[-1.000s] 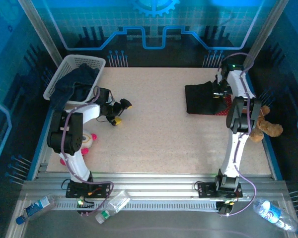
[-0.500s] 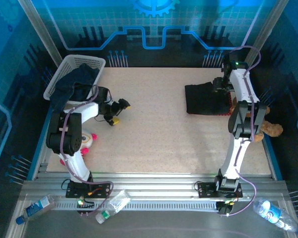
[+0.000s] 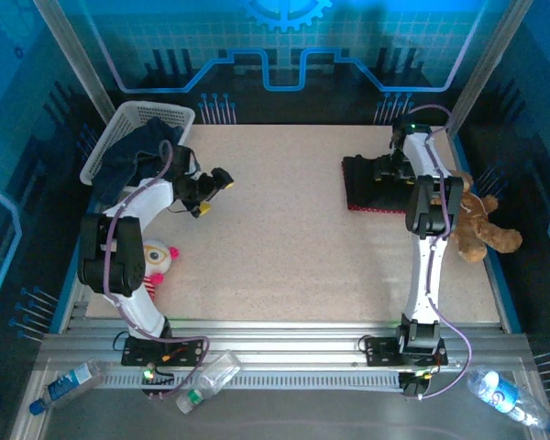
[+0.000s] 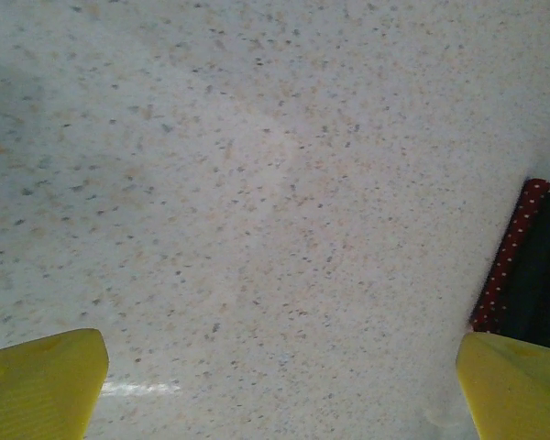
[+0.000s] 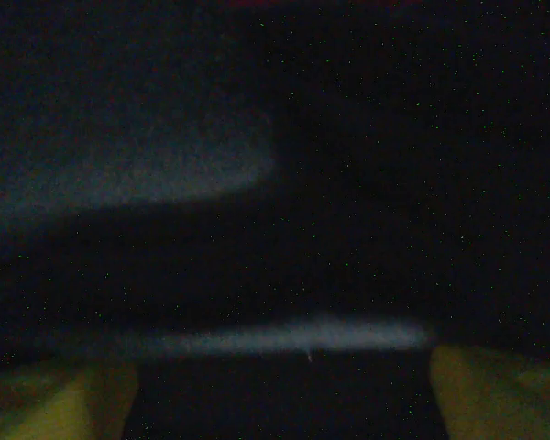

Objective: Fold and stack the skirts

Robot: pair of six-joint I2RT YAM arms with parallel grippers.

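From above I see the whole table (image 3: pixel 284 238). My left gripper (image 3: pixel 213 192) hangs over bare tabletop in the upper left of the frame. My right gripper (image 3: pixel 385 170) sits over the folded stack in the upper right.

My left wrist camera shows what the overhead view barely does. At the right edge of that frame, a strip of the red dotted skirt (image 4: pixel 510 261) peeks out beside the black skirt (image 4: pixel 543 275), well apart from my spread yellow fingertips (image 4: pixel 41 385).

My right wrist camera is dim: dark cloth spreads above my fingertips (image 5: pixel 55 403), which stand wide apart at the two lower corners. The cloth is close in front of them, but I cannot tell whether they touch it.

The stack holds two skirts, black over red. The white basket (image 3: pixel 170 113) in the upper left holds a dark blue denim heap (image 3: pixel 133 156), and I cannot count its pieces. I also count one teddy bear (image 3: pixel 481 231), one pink-and-white plush toy (image 3: pixel 156 261), and three plastic bottles (image 3: pixel 206 376) along the bottom.
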